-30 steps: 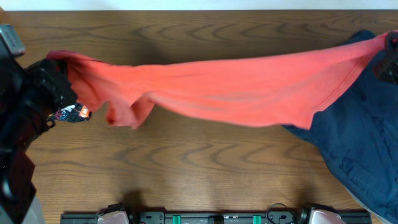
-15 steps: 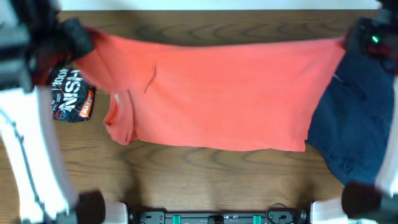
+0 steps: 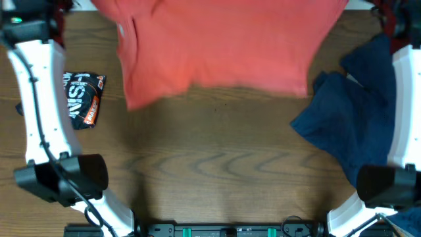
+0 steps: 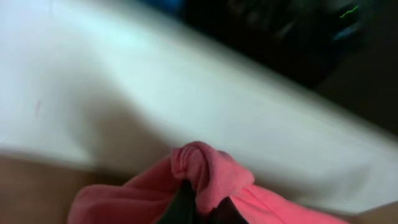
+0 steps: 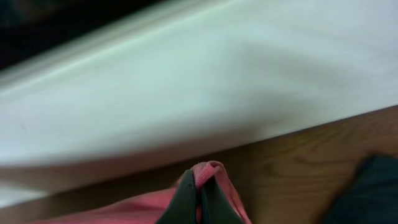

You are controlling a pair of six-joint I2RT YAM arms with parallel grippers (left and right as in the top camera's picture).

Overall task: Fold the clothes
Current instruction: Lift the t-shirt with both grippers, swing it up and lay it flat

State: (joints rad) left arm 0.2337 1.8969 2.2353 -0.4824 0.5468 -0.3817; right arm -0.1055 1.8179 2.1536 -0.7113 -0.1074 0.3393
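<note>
Two garments and one bundle over a wooden table. Nearest, at right, a crumpled dark navy garment. A little farther, at left and well apart from it, a small black bundle with white and orange lettering. Farthest, the coral-red T-shirt, stretched wide from left to right along the far edge. Left gripper pinched tight on a bunched fold of it; right gripper clamped on a thin fold likewise.

The T-shirt runs off the overhead view's top edge.
</note>
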